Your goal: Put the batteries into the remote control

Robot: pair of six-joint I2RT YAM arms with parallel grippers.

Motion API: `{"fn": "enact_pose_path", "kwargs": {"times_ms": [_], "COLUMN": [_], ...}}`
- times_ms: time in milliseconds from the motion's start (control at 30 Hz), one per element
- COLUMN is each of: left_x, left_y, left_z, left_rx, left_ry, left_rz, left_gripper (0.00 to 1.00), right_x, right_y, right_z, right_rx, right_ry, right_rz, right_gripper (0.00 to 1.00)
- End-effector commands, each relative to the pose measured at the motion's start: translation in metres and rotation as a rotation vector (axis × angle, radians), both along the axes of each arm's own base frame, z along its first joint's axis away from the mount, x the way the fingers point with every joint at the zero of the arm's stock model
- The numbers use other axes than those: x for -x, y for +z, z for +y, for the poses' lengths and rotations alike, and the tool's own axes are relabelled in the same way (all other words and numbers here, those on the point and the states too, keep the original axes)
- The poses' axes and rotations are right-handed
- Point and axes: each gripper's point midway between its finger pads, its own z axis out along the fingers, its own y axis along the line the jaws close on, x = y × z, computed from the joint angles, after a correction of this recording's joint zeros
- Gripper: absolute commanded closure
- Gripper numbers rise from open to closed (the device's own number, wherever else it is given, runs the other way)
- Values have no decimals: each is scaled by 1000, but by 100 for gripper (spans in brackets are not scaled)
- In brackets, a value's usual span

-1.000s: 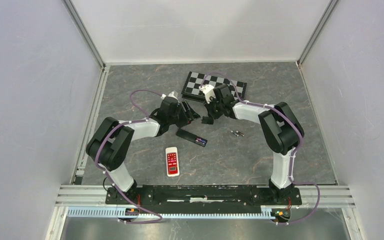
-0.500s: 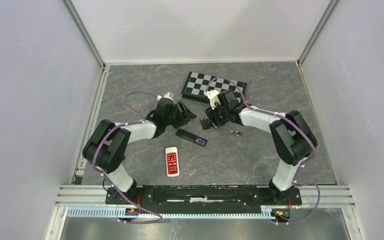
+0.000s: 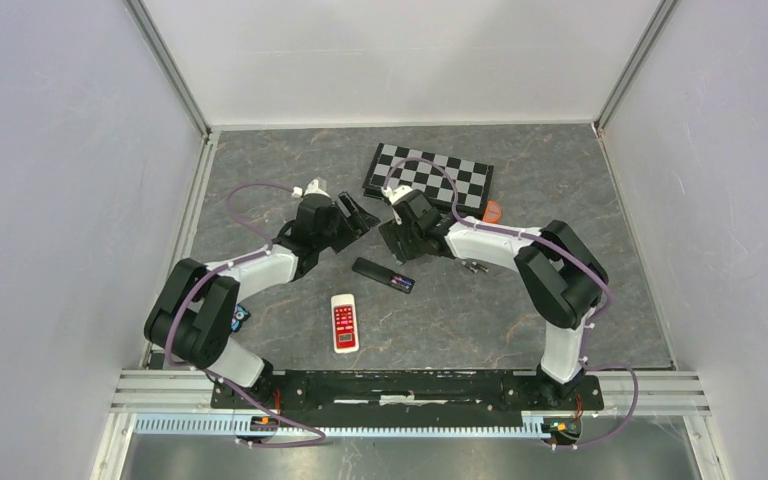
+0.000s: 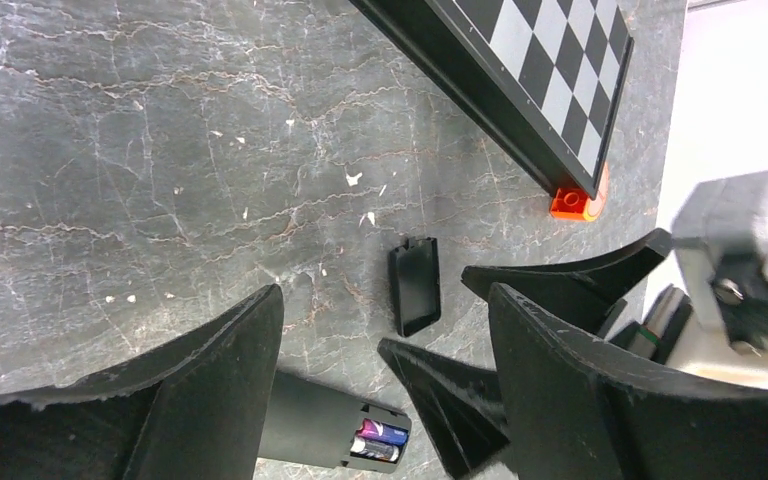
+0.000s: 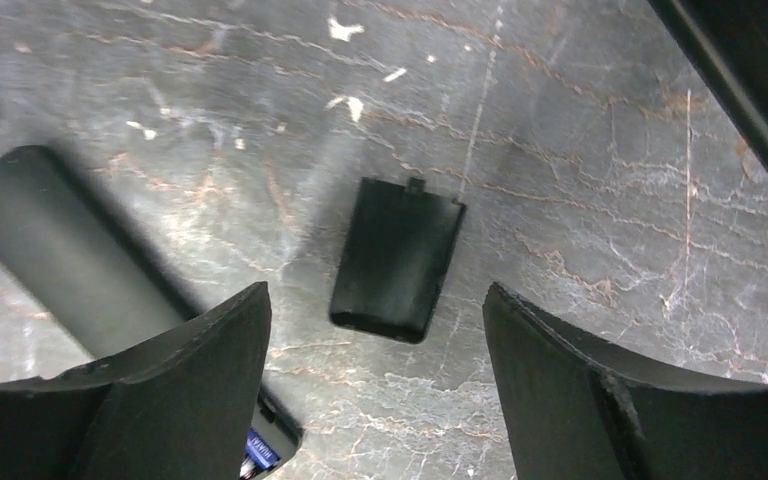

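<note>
The left end effector (image 4: 382, 300) is being held spread and empty. Under it, between its fingers, the black remote (image 4: 315, 428), a smooth matte bar, is being shown with its bay open and two glossy purplish batteries (image 4: 378, 441) seated side by side. Loading is being judged largely done, with closing left. The flat, tabbed plastic cover (image 5: 395, 260) is lying directly beneath the spread, empty right end effector (image 5: 375, 292) on the veined, stone-look worktop (image 5: 580, 160). Beyond that, beside its arm, slim spare cells (image 3: 474, 266) are lying loose.
</note>
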Motion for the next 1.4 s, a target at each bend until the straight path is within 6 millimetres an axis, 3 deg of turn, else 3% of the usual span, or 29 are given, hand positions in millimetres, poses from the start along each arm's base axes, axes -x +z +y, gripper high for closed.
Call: {"fn": "enact_pose_path", "kwargs": {"times_ms": [0,100,267,367,433,767,1067,1200,1367], "left_x": [-1,-1,0,0,0,2,0,6,16], "left_y": [8,9,10,11,11,-9,-21,-33,-42], "left_z": [4,6,11,8,2,-31,-59,-66,-67], "left_rx": [11,11,3,11,28,104,150,152,135], "left_ry": [25,27,52,33,6,-136,-244,-265,-261], "left_rz": [-17,-20,-28,-33,-32,50,108,156,190], "left_gripper": [19,19,19,19,19,23,23,24,34], "right_x": [-14,-13,-11,-10,-10,-5,14,16,19], "right_y": [1,-5,-14,-15,-12,16,20,28,36], "right_z": [-7,-5,-7,-8,-8,-5,4,13,20], "right_rx": [32,25,32,32,18,-206,-352,-414,-462], "right_ry": [-115,-139,-171,-182,-189,-141,-45,-3,34], "right_rz": [-26,-4,23,30,28,23,67,48,32], "right_gripper": [20,27,46,61,64,63,62,62,62]}}
